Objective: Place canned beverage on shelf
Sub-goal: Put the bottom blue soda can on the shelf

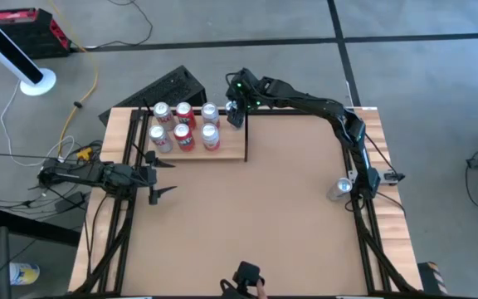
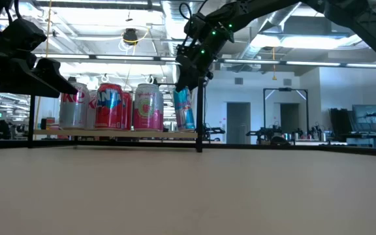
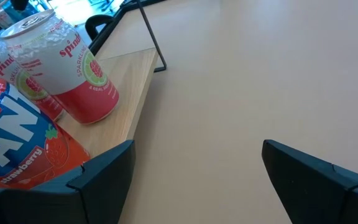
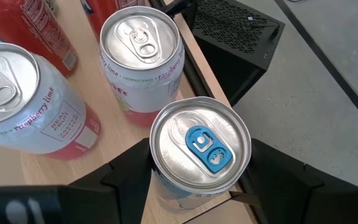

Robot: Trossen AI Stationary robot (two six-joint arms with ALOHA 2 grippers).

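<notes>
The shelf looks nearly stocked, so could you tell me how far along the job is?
Done: six cans stand on the shelf. In hand: the right pincer grips a blue-tabbed can at the shelf's end. Left: releasing it, then the can by the right arm. The left pincer waits open.

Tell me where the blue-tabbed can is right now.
The blue-tabbed can sits between the right tool's fingers at the shelf's back right corner in the high view, next to the black upright and a raspberry-lime can.

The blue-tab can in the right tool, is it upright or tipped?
Tipped. The blue-tab can shows its round top facing the wrist camera, and its sides slant between the right tool fingers at the shelf end.
</notes>
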